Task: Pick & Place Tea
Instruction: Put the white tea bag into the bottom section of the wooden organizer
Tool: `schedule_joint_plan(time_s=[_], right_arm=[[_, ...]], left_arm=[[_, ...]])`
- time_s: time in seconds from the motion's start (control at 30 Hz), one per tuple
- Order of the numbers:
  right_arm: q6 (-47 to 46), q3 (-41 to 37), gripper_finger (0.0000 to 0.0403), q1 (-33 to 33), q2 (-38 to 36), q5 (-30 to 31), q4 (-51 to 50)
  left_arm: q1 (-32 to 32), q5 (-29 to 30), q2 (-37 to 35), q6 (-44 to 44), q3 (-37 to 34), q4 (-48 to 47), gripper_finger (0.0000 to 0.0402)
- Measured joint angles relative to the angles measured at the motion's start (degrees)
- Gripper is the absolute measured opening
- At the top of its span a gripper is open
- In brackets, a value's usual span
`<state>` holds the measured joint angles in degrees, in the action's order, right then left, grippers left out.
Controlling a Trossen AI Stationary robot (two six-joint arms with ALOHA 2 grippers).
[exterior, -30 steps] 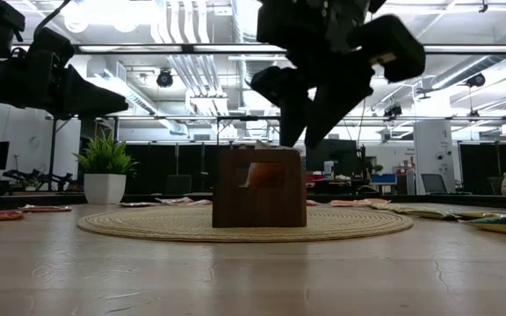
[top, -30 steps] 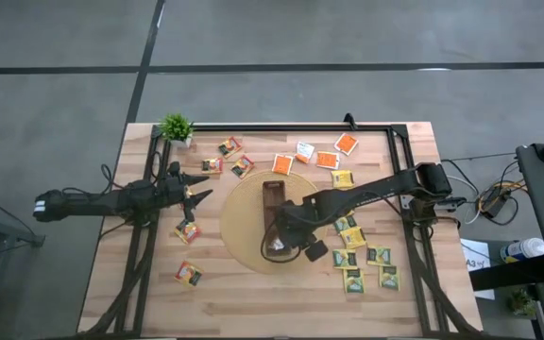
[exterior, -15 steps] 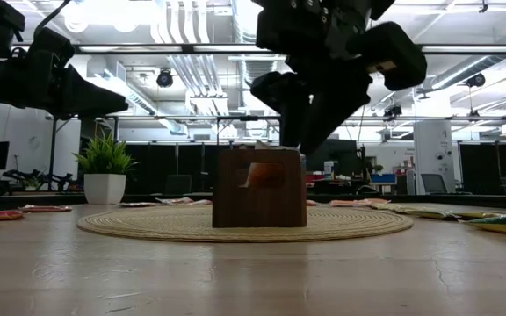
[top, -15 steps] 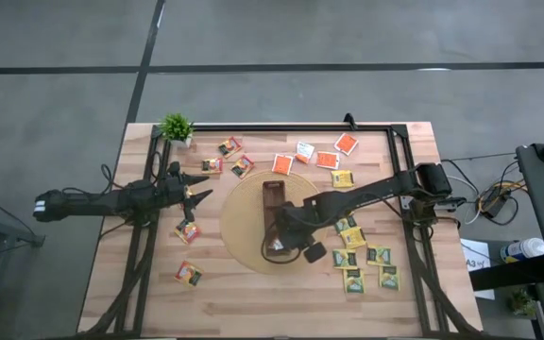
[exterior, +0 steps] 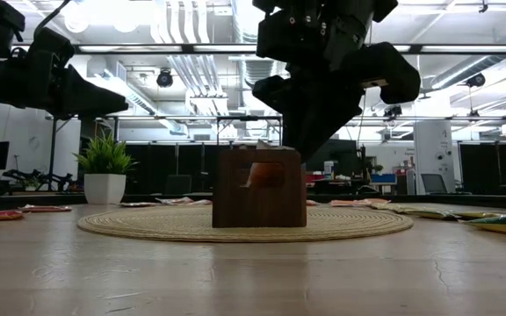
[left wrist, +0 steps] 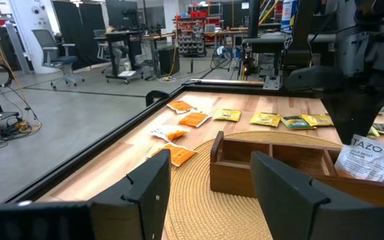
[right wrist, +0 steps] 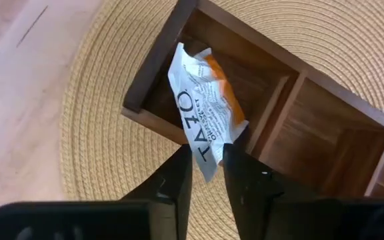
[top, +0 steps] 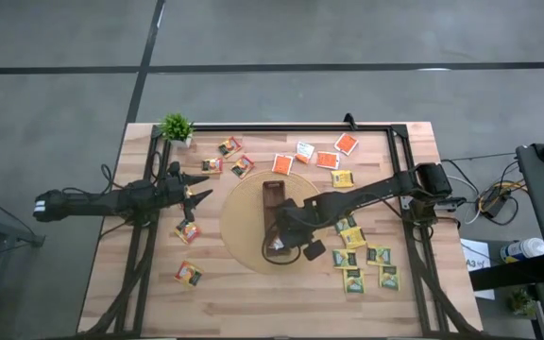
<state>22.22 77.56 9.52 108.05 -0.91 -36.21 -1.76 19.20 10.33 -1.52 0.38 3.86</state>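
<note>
TAZO sachet (right wrist: 203,113) at end compartment of brown box (right wrist: 299,120)
Right gripper (right wrist: 207,160) pinching its edge, fingers nearly closed; left gripper (left wrist: 209,187) half open, empty.

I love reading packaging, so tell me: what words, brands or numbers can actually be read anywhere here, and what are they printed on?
"TAZO": on the white-and-orange tea sachet pinched between the right gripper fingers over the end compartment of the wooden box; also readable in the left wrist view.
Smaller lines under it: too blurred to read.
The sachets lying on the table: print too small to read.
</note>
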Motion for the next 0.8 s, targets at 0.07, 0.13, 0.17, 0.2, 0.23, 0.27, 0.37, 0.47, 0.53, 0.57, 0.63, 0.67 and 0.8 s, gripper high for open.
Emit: schedule_joint_plan(time_s=[0.07, 0.13, 0.17, 0.2, 0.23, 0.27, 0.37, 0.47, 0.53, 0.57, 0.63, 0.67, 0.8], right_arm=[[-2.0, 0.0, 0.0063, 0.0, 0.0, 0.0, 0.0], [-4.2, 0.3, 0.0044, 0.0, 0.0, 0.0, 0.0], [-5.3, 0.6, 0.0034, 0.0, 0.0, -0.2, 0.1], [-6.3, 0.8, 0.0022, 0.0, 0.0, -0.3, 0.1], [-7.3, 1.2, 0.0015, 0.0, 0.0, -0.3, 0.0], [-8.5, 1.6, 0.0012, 0.0, 0.0, -0.3, 0.0], [-14.2, 3.0, 0.0009, 0.0, 0.0, -0.4, -0.3], [-19.4, 5.1, 0.0008, 0.0, 0.0, -0.4, -3.0], [-22.9, 6.5, 0.0008, -0.1, 0.0, -0.4, -4.9], [-24.4, 7.0, 0.0008, -0.1, 0.0, -0.5, -5.6], [-27.0, 8.1, 0.0008, -0.2, 0.0, -0.6, -6.8], [-27.8, 8.4, 0.0008, -0.2, 0.0, -0.8, -7.1], [-30.2, 8.4, 0.0008, -0.2, -0.1, -3.5, -7.3]], left_arm=[[0.0, 0.0, 0.0, 0.0, 0.0, 0.0, 0.0202], [0.0, 0.0, 0.0, 0.0, 0.0, 0.0, 0.0202], [0.0, 0.0, 0.0, 0.0, 0.0, 0.0, 0.0202], [0.0, 0.0, 0.0, 0.0, 0.0, 0.0, 0.0202], [0.0, 0.0, 0.0, 0.0, 0.0, 0.0, 0.0202], [0.0, 0.0, 0.0, 0.0, 0.0, 0.0, 0.0202], [0.0, 0.0, 0.0, 0.0, 0.0, 0.0, 0.0202], [0.0, 0.0, 0.0, 0.0, 0.0, 0.0, 0.0202], [0.0, 0.0, 0.0, 0.0, 0.0, 0.0, 0.0202], [0.0, 0.0, 0.0, 0.0, 0.0, 0.0, 0.0202], [0.0, 0.0, 0.0, 0.0, 0.0, 0.0, 0.0202], [0.0, 0.0, 0.0, 0.0, 0.0, 0.0, 0.0202], [0.1, 0.0, 0.0, 0.0, 0.0, 0.0, 0.0202]])
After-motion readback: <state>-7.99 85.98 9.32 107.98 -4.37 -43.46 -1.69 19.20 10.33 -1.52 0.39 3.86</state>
